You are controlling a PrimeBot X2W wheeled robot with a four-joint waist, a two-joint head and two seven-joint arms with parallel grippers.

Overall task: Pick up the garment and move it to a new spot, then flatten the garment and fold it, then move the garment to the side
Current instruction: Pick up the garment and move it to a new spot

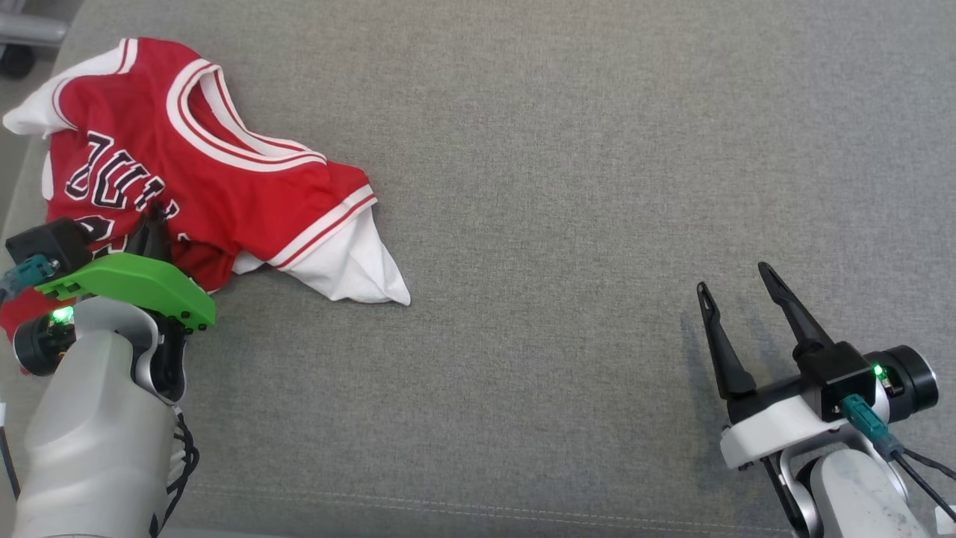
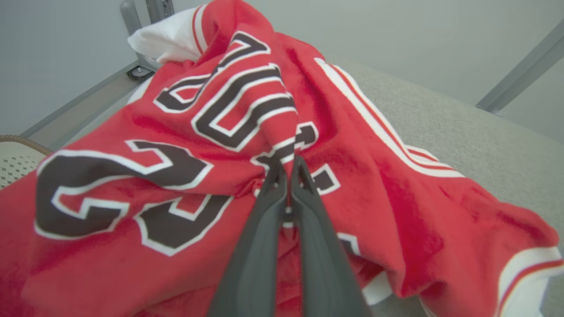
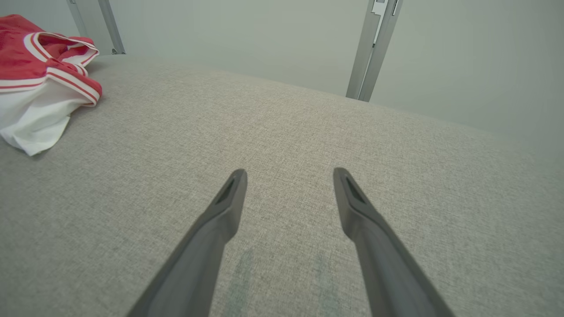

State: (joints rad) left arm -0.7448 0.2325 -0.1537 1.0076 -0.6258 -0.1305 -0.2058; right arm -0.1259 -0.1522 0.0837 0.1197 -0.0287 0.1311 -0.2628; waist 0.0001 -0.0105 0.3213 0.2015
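Note:
The garment (image 1: 202,172) is a red sports jersey with white trim and dark lettering, lying crumpled at the far left of the grey cushion. My left gripper (image 1: 154,217) sits on its near part, and in the left wrist view the left gripper (image 2: 288,169) is shut, pinching a fold of the jersey (image 2: 361,176) between its tips. At the lower right my right gripper (image 1: 736,280) hovers open over bare fabric, far from the jersey. In the right wrist view the right gripper (image 3: 288,176) has nothing between its fingers, and the jersey (image 3: 39,83) lies at the upper left.
The grey upholstered surface (image 1: 567,172) stretches wide to the right of the jersey. A stitched seam runs near its front edge (image 1: 478,508). Metal frame posts (image 3: 374,48) stand beyond the far edge. A woven basket rim (image 2: 13,152) shows left of the cushion.

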